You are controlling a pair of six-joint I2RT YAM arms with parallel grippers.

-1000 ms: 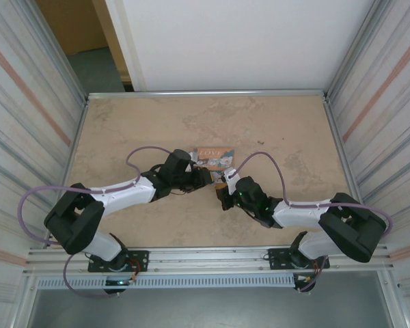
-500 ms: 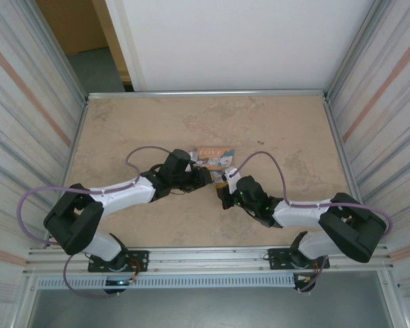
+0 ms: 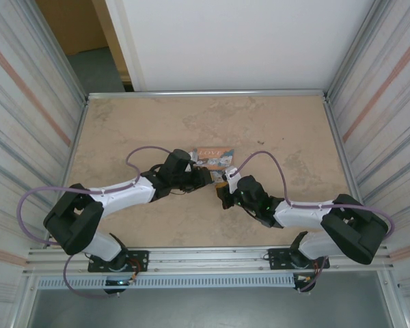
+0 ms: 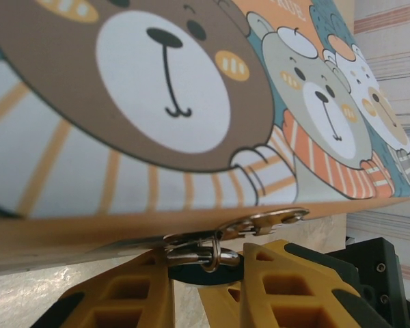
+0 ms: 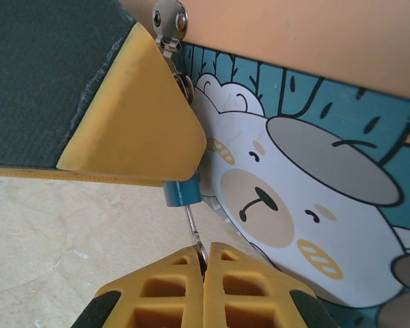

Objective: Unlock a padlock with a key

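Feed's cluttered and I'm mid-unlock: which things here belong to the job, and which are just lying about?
In the job:
- padlock, gripped by the left hand
- key, pinched in the right hand, tip at the padlock's underside
- bear-print box and its metal hasp, the padlock's shackle through it

Just there:
- table

The box [image 4: 157, 157] is orange with cartoon bears (brown, grey, white) on teal; the padlock [image 5: 180, 193] blue-green, the key [image 5: 193, 231] silvery, the desk [image 3: 273, 123] mottled beige.
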